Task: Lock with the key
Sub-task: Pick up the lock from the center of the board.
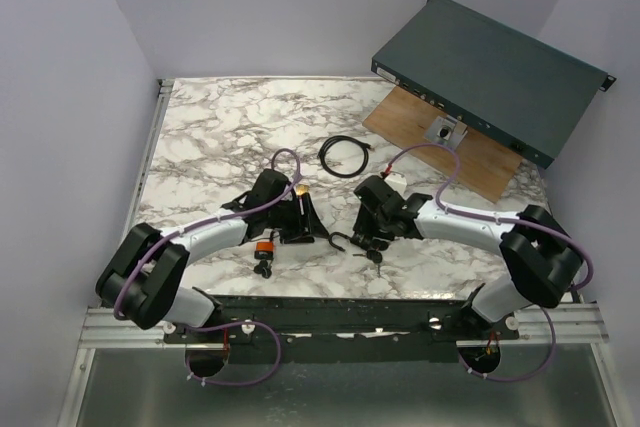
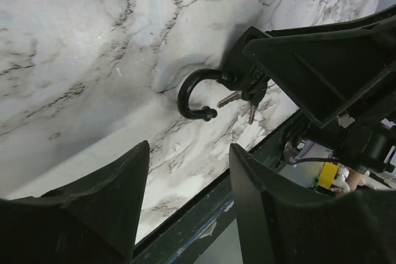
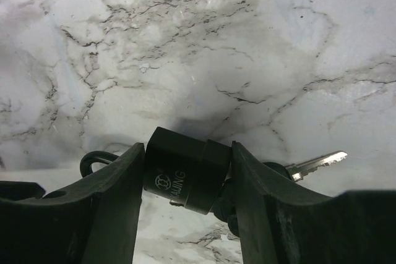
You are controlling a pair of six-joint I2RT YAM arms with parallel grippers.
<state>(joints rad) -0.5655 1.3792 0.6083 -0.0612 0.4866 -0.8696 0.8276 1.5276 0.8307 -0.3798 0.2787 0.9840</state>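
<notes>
My right gripper (image 3: 187, 153) is shut on the body of a black padlock (image 3: 185, 177) marked "KAIJING", held just above the marble table. The padlock's shackle (image 2: 195, 94) stands open as a hook, pointing towards the left arm. A bunch of keys (image 3: 318, 162) hangs at the padlock's far end, one silver blade showing. From above, the right gripper (image 1: 372, 230) sits near the table's front, with the shackle (image 1: 343, 240) to its left and the keys (image 1: 376, 259) below it. My left gripper (image 1: 305, 229) is open with nothing between its fingers (image 2: 124, 196), a short way from the shackle.
A small orange and black object (image 1: 265, 249) lies by the left arm. A coiled black cable (image 1: 346, 157) lies mid-table. At the back right, a wooden board (image 1: 480, 162) carries a metal plate (image 1: 443, 132), beside a dark green rack unit (image 1: 495, 72). The table's dark front rail (image 2: 204, 214) is close.
</notes>
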